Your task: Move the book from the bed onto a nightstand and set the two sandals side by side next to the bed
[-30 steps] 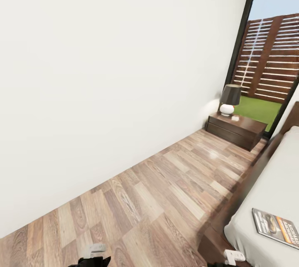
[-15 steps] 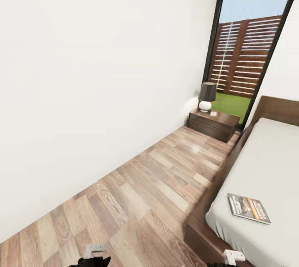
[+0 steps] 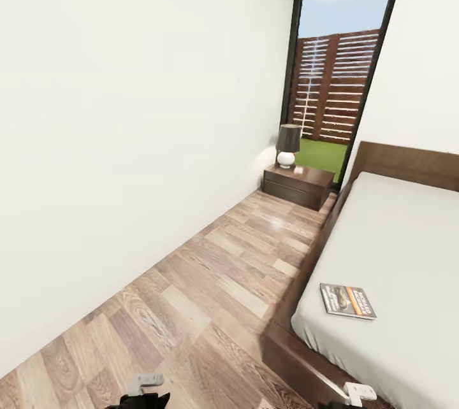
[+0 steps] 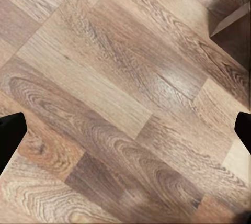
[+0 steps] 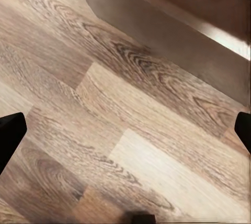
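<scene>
The book [image 3: 347, 301] lies flat on the bed's light grey mattress [image 3: 395, 250], near the edge that faces the floor. The bed's dark brown frame [image 3: 299, 358] runs along the floor at the right, and its headboard [image 3: 408, 164] stands against the far wall. A dark brown nightstand [image 3: 298, 186] sits beside the headboard, by the window. My left gripper [image 4: 125, 132] hangs open over bare wood floor. My right gripper [image 5: 125, 132] is open too, over the floor beside the bed frame [image 5: 172, 30]. The two sandals are out of view.
A lamp [image 3: 287, 144] with a dark shade and a small white item stand on the nightstand. A tall black-framed window [image 3: 338, 78] shows a wooden fence and grass. A white wall [image 3: 127, 141] bounds the left of a wood-plank floor strip [image 3: 223, 269].
The camera has turned to the right, so the nightstand, window and book sit further left in the picture and more of the bed and its headboard shows. The arms look unmoved.
</scene>
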Available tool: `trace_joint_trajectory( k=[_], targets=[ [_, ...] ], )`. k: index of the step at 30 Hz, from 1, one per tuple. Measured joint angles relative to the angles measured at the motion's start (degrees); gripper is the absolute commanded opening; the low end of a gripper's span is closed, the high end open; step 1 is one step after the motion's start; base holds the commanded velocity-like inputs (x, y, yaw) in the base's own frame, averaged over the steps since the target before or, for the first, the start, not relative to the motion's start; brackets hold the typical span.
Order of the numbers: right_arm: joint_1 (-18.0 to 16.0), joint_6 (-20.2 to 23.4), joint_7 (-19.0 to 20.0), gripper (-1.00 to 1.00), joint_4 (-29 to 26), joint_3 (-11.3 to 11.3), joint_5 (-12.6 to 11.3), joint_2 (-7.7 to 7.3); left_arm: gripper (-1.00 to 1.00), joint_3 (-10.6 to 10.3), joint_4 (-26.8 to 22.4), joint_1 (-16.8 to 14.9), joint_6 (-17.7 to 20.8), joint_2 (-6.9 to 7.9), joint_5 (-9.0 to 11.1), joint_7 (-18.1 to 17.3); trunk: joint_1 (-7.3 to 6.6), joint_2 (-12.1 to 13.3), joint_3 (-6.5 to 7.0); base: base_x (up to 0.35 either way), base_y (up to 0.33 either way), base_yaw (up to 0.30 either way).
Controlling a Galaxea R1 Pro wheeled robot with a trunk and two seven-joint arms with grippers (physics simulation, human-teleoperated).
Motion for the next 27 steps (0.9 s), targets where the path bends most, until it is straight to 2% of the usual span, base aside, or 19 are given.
trace_joint_trajectory(
  k=[27],
  targets=[
    [0.0,0.0,0.0,1.00,0.0,0.0,0.0,0.00,1.00,0.0,0.0,0.0,0.0,0.00,0.0,0.0,0.00,0.0,0.00,0.000,0.000,-0.283]
  ],
)
